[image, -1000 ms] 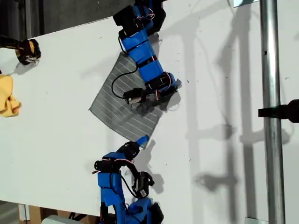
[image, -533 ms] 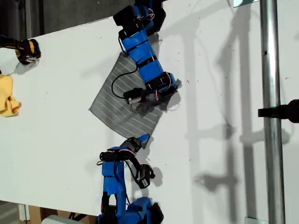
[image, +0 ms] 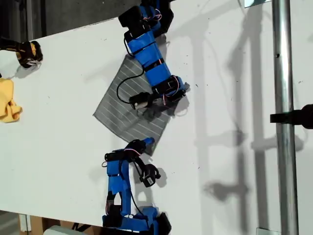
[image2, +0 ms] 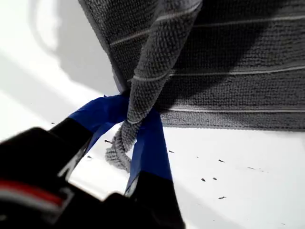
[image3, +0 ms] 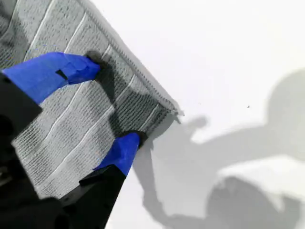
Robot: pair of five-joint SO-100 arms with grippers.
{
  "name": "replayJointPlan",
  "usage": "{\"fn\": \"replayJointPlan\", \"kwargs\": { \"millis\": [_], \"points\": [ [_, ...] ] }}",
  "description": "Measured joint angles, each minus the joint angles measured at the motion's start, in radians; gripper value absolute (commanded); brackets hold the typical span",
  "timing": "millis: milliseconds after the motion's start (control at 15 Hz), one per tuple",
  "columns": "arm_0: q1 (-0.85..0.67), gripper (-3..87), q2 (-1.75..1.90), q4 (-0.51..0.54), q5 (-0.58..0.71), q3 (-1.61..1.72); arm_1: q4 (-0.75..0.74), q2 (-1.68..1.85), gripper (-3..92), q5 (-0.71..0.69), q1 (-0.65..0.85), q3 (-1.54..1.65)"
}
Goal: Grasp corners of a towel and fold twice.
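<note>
- A white, matte table [image: 230, 88] carries everything; dark specks dot it, and arm shadows fall across it. A metal pole [image: 285, 98] runs level by the exterior view's right edge.
- One towel [image: 128, 105] lies on the table's middle: grey, nubbly cloth with thin pale stripes, spread as a diamond.
- One yellow cloth [image: 9, 100] sits crumpled at the table's edge on the exterior view's left, well apart from the towel.
- Two blue-and-black arms reach in from opposite table edges.
- The first gripper [image2: 136, 126] is clamped on one towel corner [image2: 125, 138], the cloth bunched into a ridge between its blue tips.
- The second gripper [image3: 107, 102] stands spread wide, both tips pressed on the towel near another corner [image3: 171, 109], which lies flat.
</note>
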Motion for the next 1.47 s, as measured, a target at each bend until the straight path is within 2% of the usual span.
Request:
{"fn": "replayJointPlan", "kwargs": {
  "millis": [267,400,467,533,1067,1467],
  "points": [
    [-0.011,22.1,-0.046,0.02,0.0,-0.031,0.014,0.0,-0.1,0.0,0.0,0.0],
    [-0.011,14.2,-0.095,0.067,-0.005,-0.094,0.021,-0.002,-0.1,0.0,0.002,0.0],
    [-0.011,5.0,-0.129,0.097,-0.006,-0.141,0.023,-0.002,-0.1,0.0,0.002,0.0],
    [-0.011,1.0,-0.166,0.129,-0.02,-0.195,0.032,-0.002,-0.1,0.0,0.002,0.0],
    [0.04,-2.9,-0.195,0.253,-0.037,-0.305,0.038,0.044,-0.1,-0.017,0.011,-0.006],
    [0.109,-2.9,-0.034,0.314,-0.048,-0.295,0.155,0.071,-0.1,-0.101,0.009,-0.164]
  ]
}}
